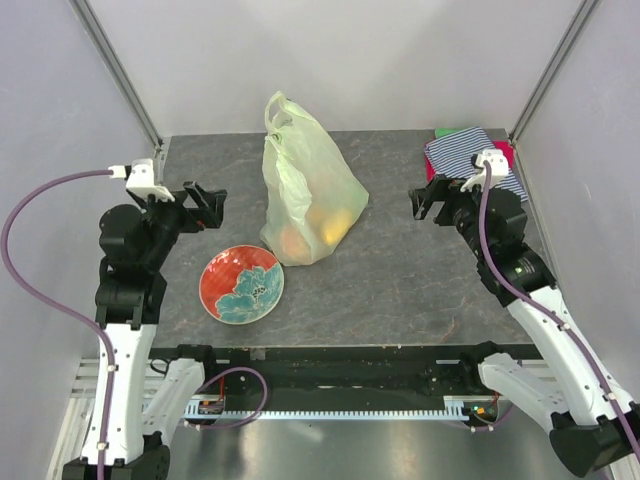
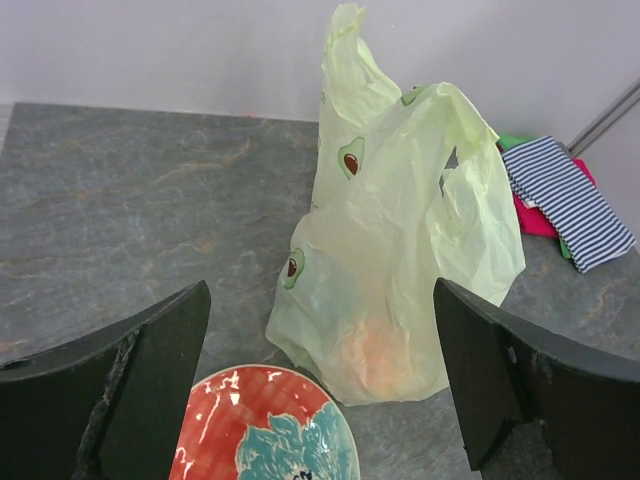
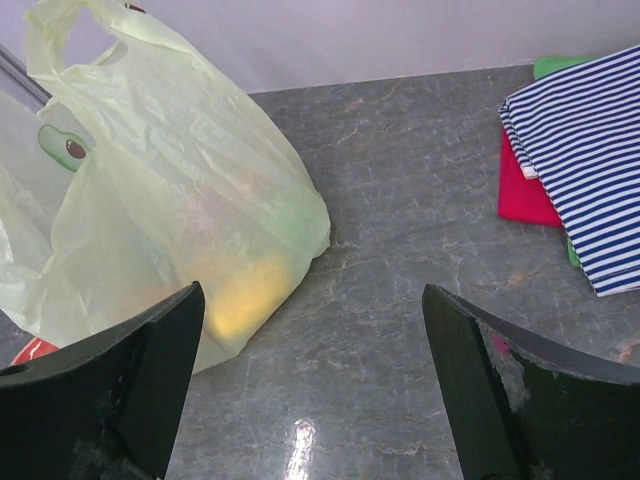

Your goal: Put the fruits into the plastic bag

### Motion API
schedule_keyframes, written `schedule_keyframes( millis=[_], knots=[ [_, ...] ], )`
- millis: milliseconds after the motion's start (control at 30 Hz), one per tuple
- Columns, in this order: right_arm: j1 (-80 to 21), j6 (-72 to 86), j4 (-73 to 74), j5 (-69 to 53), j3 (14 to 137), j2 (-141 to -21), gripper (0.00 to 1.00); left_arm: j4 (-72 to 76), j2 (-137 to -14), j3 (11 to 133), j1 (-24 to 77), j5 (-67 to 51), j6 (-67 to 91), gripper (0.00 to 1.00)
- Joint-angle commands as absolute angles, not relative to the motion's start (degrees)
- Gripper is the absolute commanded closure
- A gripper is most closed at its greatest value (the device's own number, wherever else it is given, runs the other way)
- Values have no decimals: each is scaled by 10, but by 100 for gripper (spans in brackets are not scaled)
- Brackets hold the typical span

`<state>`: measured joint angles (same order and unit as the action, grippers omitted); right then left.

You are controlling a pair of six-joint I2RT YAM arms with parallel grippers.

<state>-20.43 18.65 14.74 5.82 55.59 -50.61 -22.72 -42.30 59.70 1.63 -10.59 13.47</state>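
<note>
Though apart, bag [image 1: 305,190] between pincers [image 1: 208,207] [image 1: 425,203]

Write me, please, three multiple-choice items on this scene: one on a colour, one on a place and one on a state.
1. What colour is the rim of the plate?
A. red
B. yellow
C. black

2. Where do the fruits lie?
A. on the plate
B. inside the plastic bag
C. in a bowl

3. How do the left gripper and the right gripper stand?
A. both shut on the bag
B. one open, one shut
C. both open, holding nothing

Key:
1 A: the rim is red around a blue-white flower pattern.
2 B: orange and yellow shapes show through the bag's thin wall, and no fruit lies on the plate.
3 C: each wrist view shows its fingers wide apart with nothing between them.
</note>
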Motion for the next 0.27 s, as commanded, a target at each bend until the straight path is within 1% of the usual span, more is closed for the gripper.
schedule_keyframes(
  millis=[0, 233],
  knots=[
    [-201, 178, 106, 64, 539, -493, 2, -223, -407, 592, 15, -85, 98, 1],
    [-201, 181, 103, 62, 529, -489, 2, -228, -410, 590, 15, -86, 98, 1]
  ],
)
